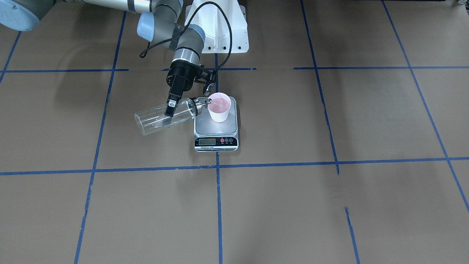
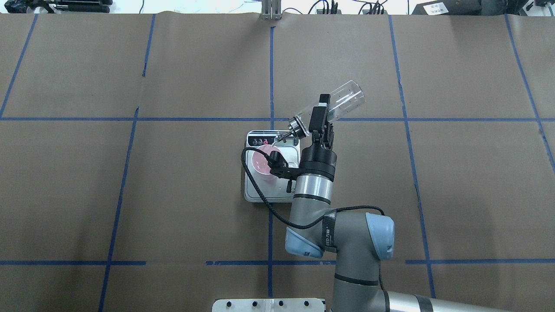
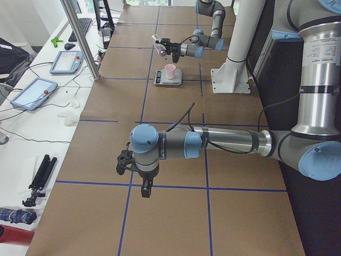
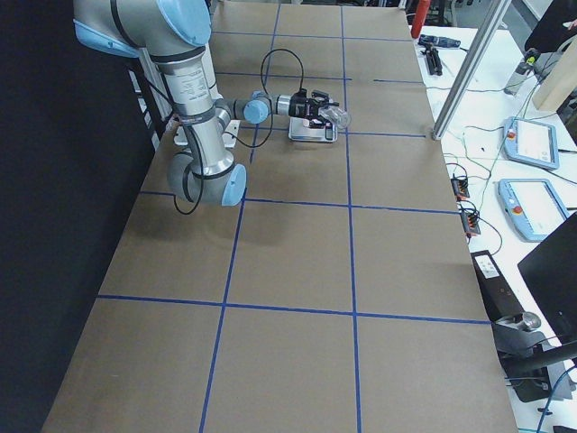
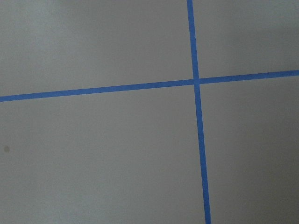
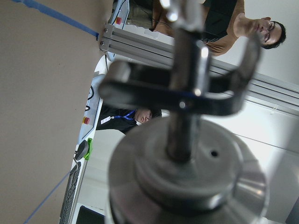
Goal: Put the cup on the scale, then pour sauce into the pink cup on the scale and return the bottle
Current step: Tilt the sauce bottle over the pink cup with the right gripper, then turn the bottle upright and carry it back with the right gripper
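The pale pink cup [image 1: 219, 108] stands upright on the silver scale [image 1: 216, 129], toward its back. My right gripper [image 1: 171, 106] is shut on the clear glass bottle [image 1: 157, 119], which is tilted almost flat. The bottle's silver pourer cap [image 1: 199, 106] has its spout at the cup's rim. From overhead, the bottle [image 2: 342, 102] slants down toward the cup [image 2: 262, 161]. The right wrist view is filled by the cap [image 6: 187, 168]. My left gripper [image 3: 145, 191] hangs over the table far from the scale; I cannot tell whether it is open or shut.
The table is covered in brown paper with blue tape lines [image 5: 196, 81]. The robot's white base [image 1: 220, 29] stands behind the scale. Tablets and tools lie on a side bench [image 3: 32, 93]. People show in the right wrist view.
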`<state>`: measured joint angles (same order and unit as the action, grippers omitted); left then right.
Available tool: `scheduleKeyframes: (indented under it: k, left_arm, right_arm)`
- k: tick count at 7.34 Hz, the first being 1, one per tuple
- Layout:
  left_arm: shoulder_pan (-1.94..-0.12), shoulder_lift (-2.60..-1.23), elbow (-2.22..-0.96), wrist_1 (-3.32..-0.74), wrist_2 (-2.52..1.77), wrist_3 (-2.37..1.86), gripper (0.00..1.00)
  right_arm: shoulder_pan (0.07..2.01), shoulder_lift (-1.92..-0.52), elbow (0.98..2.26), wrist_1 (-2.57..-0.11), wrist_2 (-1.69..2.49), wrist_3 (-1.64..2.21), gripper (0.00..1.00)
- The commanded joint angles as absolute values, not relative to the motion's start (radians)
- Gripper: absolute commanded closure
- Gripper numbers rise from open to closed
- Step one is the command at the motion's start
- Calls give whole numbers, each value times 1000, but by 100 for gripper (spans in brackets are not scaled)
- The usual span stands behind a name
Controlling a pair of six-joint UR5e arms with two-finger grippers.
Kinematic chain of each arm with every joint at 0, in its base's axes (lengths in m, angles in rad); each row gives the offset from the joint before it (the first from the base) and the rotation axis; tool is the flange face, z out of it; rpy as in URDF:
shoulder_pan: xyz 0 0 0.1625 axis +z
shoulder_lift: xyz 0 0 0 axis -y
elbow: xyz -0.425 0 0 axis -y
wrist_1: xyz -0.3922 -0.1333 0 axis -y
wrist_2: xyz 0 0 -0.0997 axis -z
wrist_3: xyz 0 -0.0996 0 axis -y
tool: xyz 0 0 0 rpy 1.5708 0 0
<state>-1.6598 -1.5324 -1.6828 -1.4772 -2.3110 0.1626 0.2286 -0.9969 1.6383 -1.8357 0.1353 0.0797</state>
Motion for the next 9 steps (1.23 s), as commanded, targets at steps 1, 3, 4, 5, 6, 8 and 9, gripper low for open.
scheduleKeyframes:
  k: [1, 3, 4, 5, 6, 8, 9]
  left_arm:
    - [-1660, -1532, -1683, -1477, -2312, 163, 0]
    - [-1660, -1532, -1683, -1477, -2312, 163, 0]
    - [-1661, -1532, -1683, -1477, -2312, 163, 0]
    - [-1660, -1532, -1683, -1477, -2312, 163, 0]
    - [-1660, -1534, -1684, -1477, -2312, 163, 0]
    - [-1660, -1534, -1687, -1477, -2312, 163, 0]
    - [-1660, -1534, -1689, -1477, -2312, 163, 0]
  right_arm:
    - [229, -997, 1638, -1832, 135, 80, 100]
    - [229, -1000, 1638, -1827, 137, 81, 100]
    - [227, -999, 1638, -1824, 140, 96, 100]
    - [226, -999, 1640, -1783, 149, 100, 100]
    - [224, -1002, 1640, -1694, 190, 100, 100]
    - [225, -1002, 1647, -1591, 282, 100, 100]
    - [227, -1009, 1647, -1535, 328, 100, 100]
